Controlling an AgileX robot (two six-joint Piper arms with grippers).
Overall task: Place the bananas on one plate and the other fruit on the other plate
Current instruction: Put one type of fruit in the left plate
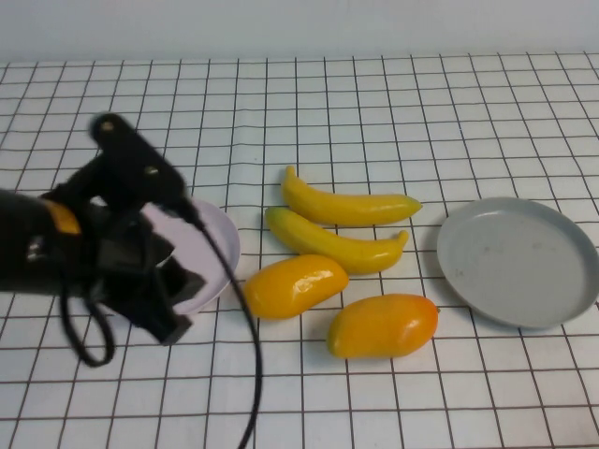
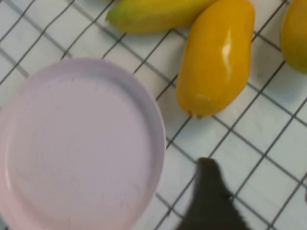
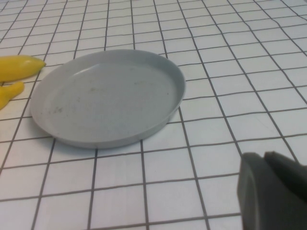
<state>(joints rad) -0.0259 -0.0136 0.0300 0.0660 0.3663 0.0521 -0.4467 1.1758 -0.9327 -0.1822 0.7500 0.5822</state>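
The left gripper (image 1: 173, 299) hung well above the near edge of the pink plate (image 1: 223, 245), on the left of the gridded surface (image 1: 374, 112), and its fingers stood parted with nothing between them. In the left wrist view one dark finger (image 2: 209, 201) poked in over the bare grid, just beside the plate's rim (image 2: 158, 124), and that plate lay empty!

Out in the middle, the fruit sat in a tight cluster. The two bananas (image 1: 348, 208) lay side by side at the far side of the group, the nearer banana (image 1: 337, 243) just behind the left mango (image 1: 295, 284) and seemingly touching it. The right mango (image 1: 384, 325) lay nearest the robot, a little to the right of its partner. The left wrist camera caught the left mango (image 2: 218, 57) close to the pink rim but apart from it, a banana end (image 2: 153, 14) beyond it.

Over on the right, the grey plate (image 1: 519, 262) sat empty as well. The right gripper (image 3: 273, 191) appeared only in its own wrist view, as a dark shape low at the near side of the grey plate (image 3: 108, 96); whether its fingers were parted or closed could not be told from there
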